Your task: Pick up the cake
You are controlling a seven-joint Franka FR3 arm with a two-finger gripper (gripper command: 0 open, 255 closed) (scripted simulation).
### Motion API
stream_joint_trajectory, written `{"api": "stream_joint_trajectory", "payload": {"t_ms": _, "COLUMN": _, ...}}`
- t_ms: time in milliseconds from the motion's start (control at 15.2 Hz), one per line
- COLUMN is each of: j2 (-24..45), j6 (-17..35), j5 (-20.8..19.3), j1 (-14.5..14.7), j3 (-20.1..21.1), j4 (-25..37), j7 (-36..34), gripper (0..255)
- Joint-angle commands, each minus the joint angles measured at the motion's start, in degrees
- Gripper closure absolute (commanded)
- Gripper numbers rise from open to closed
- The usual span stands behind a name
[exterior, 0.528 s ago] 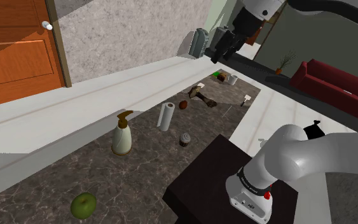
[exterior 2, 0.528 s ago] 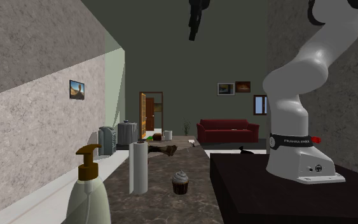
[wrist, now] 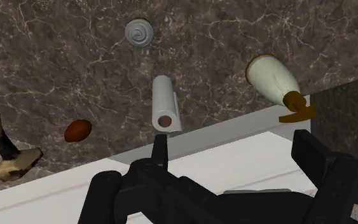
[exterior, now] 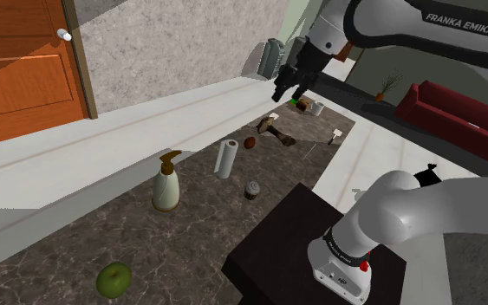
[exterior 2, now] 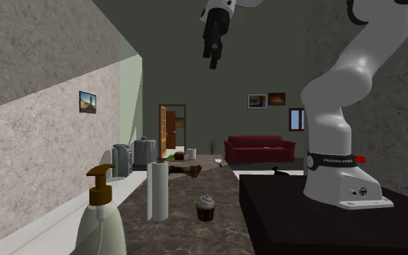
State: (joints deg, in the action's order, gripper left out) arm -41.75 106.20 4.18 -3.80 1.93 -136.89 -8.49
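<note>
Hovering high above the dark marbled worktop [exterior: 77,251], the black two-finger hand [exterior: 286,85] is released, its fingers [wrist: 311,159] apart with nothing between them. The small dark-wrapped cake with pale swirled icing [exterior: 252,190] stands upright near the white paper-towel roll [exterior: 226,158], well apart from the hand. Step, as I read it: approach, no grasp yet. Next move calls for a long descent, jaws centred over the cake. Wrist view gives the icing's swirl from above; second exterior view gives the wrapper's side and the height gap.
</note>
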Motion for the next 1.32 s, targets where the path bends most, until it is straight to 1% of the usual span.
{"api": "stream_joint_trajectory", "payload": {"t_ms": 0, "j2": 1.8, "j6": 3.5, "j5": 0.4, "j1": -1.1, "j3": 0.3, "j4": -2.3, "j7": -2.4, "gripper": 0}}
{"api": "stream_joint_trajectory", "payload": {"t_ms": 594, "j2": 12.1, "j6": 18.4, "j5": 2.1, "j1": -5.8, "j3": 0.4, "j4": -10.2, "j7": -11.8, "gripper": 0}}
{"api": "stream_joint_trajectory", "payload": {"t_ms": 1254, "j2": 28.8, "j6": 35.9, "j5": 5.6, "j1": -9.6, "j3": -0.3, "j4": -14.8, "j7": -20.9, "gripper": 0}}
